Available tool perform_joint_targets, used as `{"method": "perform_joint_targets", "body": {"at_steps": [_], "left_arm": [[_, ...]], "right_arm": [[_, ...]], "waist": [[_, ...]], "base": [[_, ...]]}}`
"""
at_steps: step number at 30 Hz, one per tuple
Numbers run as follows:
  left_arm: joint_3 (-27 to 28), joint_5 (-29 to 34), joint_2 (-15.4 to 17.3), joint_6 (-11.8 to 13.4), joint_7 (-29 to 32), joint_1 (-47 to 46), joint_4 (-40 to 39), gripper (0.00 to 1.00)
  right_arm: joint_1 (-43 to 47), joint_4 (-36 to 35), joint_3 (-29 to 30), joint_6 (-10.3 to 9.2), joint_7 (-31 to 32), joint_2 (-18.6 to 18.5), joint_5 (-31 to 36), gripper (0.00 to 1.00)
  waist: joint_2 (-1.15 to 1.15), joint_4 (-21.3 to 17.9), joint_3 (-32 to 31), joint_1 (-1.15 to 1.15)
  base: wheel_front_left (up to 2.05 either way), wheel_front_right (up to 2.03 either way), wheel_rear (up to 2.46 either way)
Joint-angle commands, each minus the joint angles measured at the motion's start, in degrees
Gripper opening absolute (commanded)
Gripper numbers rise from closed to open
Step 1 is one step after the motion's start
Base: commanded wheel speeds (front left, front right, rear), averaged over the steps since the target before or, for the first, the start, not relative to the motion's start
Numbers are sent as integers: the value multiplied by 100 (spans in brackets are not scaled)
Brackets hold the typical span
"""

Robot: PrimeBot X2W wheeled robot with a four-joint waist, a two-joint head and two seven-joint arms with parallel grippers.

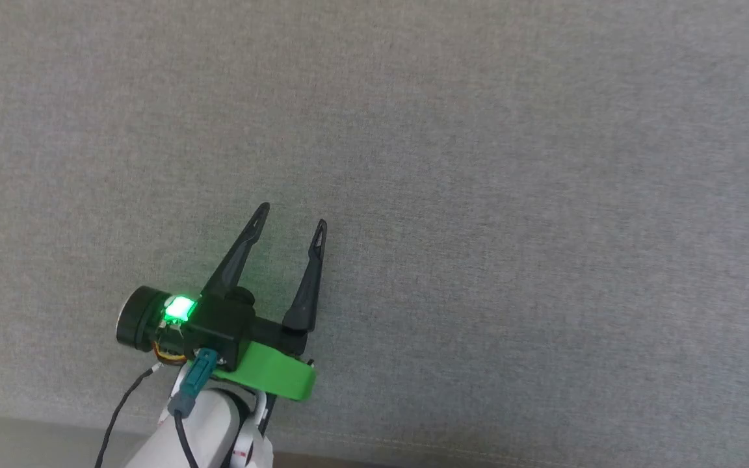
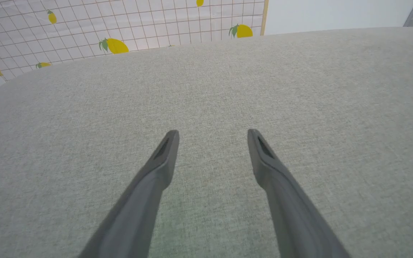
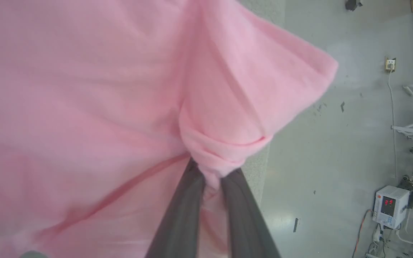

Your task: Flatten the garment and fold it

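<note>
Grey surface (image 1: 478, 130), right claw (image 3: 213, 175) pinching garment (image 3: 84, 89)

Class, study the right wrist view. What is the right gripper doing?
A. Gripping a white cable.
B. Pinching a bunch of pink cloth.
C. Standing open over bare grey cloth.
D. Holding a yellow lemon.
B: the right gripper has its two dark fingers closed on a bunched fold of the pink garment.
</note>
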State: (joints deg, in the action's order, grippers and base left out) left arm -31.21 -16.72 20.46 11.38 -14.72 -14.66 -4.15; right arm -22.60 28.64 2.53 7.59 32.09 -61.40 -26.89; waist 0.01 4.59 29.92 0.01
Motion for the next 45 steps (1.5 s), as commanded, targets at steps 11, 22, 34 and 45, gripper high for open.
{"method": "perform_joint_targets", "body": {"at_steps": [11, 22, 34, 45], "left_arm": [[83, 134, -75, -169, -28, -149, -8, 100], [160, 126, -175, -235, -28, 126, 351, 100], [416, -54, 26, -88, 99, 373, 520, 100], [527, -102, 285, 125, 414, 670, 266, 100]], "right_arm": [[-105, 652, 448, -10, -707, -65, 719, 100], [-491, 434, -231, -10, -1192, 92, 699, 100], [-1177, -759, -1290, -10, -2841, 1023, -242, 100], [374, -1918, -673, -10, -4255, 2689, 382, 100]], "waist": [[-1, 248, 351, -1], [-1, 107, -698, -1], [-1, -28, -2019, -1], [-1, -38, -2362, -1]], "base": [[0, 0, 0], [0, 0, 0], [0, 0, 0], [0, 0, 0]]}}
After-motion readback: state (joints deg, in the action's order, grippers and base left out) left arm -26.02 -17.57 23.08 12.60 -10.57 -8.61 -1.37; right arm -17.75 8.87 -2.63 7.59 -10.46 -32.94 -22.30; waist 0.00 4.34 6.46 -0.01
